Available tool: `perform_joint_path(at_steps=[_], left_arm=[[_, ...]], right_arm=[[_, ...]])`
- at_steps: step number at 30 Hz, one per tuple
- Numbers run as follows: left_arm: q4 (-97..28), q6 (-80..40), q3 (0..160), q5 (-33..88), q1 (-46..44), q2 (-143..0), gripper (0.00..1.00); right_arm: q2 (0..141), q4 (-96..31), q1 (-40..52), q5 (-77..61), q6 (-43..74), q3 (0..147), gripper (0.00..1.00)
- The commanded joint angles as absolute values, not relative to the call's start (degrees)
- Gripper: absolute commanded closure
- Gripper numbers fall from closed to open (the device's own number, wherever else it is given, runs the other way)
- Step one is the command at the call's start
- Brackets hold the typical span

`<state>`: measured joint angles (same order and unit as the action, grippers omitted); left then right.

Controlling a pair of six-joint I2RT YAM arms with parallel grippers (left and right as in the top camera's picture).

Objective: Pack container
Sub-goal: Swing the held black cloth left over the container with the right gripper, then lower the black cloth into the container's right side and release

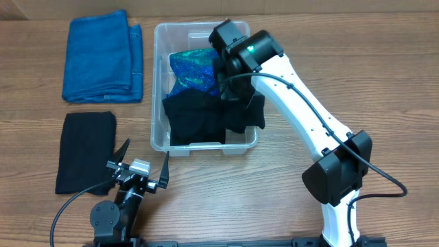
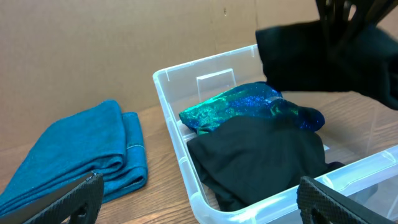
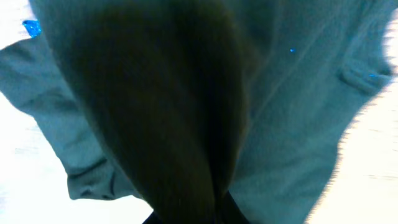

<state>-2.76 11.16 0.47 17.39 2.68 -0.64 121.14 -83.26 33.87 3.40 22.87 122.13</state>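
Note:
The clear container (image 1: pixel 157 72) stands mid-table; it also shows in the left wrist view (image 2: pixel 175 140). Inside lie a shiny blue-green cloth (image 1: pixel 192 68) (image 2: pixel 249 106) and a black cloth (image 1: pixel 195 116) (image 2: pixel 261 155). My right gripper (image 1: pixel 230 81) is shut on another black cloth (image 1: pixel 245 113) and holds it over the container's right side. That cloth hangs at the top right of the left wrist view (image 2: pixel 311 56) and fills the right wrist view (image 3: pixel 186 93), hiding the fingers. My left gripper (image 1: pixel 145 156) (image 2: pixel 202 208) is open and empty, in front of the container's near left corner.
A folded blue towel (image 1: pixel 103 58) (image 2: pixel 81 155) lies left of the container. A folded black cloth (image 1: pixel 86 151) lies on the table at the front left, beside my left arm. A brown cardboard wall (image 2: pixel 93 50) stands behind the table.

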Motion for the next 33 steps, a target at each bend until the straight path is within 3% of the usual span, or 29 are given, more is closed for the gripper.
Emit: perform_joint_path(at_steps=[1,13,19,22,24,25,27,33], left_arm=[[-2.7,12.2,0.3,17.4,3.0,-0.3,0.0],[-2.7,12.2,0.3,17.4,3.0,-0.3,0.0],[-2.7,12.2,0.3,17.4,3.0,-0.3,0.0],[-2.7,12.2,0.3,17.4,3.0,-0.3,0.0],[-2.7,12.2,0.3,17.4,3.0,-0.3,0.0],[-2.7,12.2,0.3,17.4,3.0,-0.3,0.0],[-2.7,12.2,0.3,17.4,3.0,-0.3,0.0],[-2.7,12.2,0.3,17.4,3.0,-0.3,0.0]], right_arm=[[119.1,-80.4,34.6,3.7,26.0,119.2,0.92],[119.3,-69.5,35.7,1.2,31.6,107.5,0.9],[119.4,-67.1,35.7,-1.4,31.5,106.5,0.84],[119.4,-66.1,35.7,-2.3,31.1,106.6,0.74],[119.4,-66.1,35.7,-2.1,28.8,106.6,0.49],[119.4,-66.2,35.7,-2.0,28.1,106.6,0.28],[119.4,-66.6,35.7,-1.3,28.1,106.6,0.17],[119.4,-68.8,35.7,2.4,26.5,110.5,0.14]])
